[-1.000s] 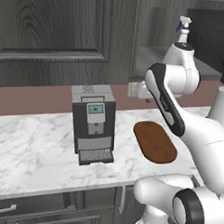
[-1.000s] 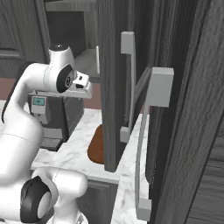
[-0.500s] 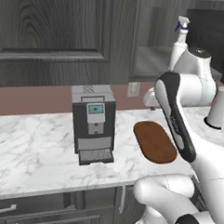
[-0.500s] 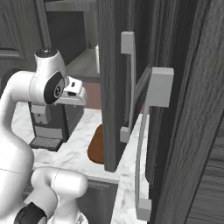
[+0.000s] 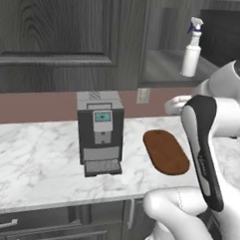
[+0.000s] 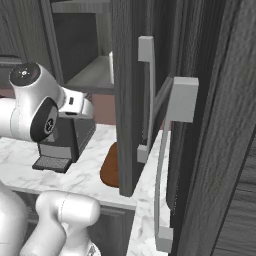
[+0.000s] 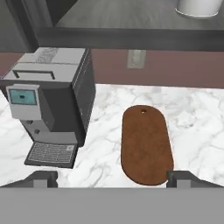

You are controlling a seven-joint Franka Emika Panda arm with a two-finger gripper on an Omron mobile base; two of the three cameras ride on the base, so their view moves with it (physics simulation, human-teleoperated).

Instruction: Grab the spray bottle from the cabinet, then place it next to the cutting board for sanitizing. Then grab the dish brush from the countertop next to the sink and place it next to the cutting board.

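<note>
While upright on the cabinet (image 5: 164, 69) shelf, spray bottle (image 5: 191, 48) nozzle points left.

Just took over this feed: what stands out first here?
The spray bottle stands upright on the open cabinet shelf, above the counter. Below it, the reddish cutting board lies flat on the marble countertop, right of the coffee machine; the jaws hang open, empty.

A dusty-rose backsplash (image 5: 38, 105) runs behind the work surface in this rendered kitchen, carrying a pale wall outlet (image 5: 142, 95). A dark grey coffee machine (image 5: 99, 133) with a small blue screen stands upright against it. Dark wood-grain doors (image 5: 57, 29) hang overhead, and dark base units (image 5: 52, 223) sit below. An open door (image 6: 131, 95) with a long grey handle (image 6: 145, 97) stands at the right.
</note>
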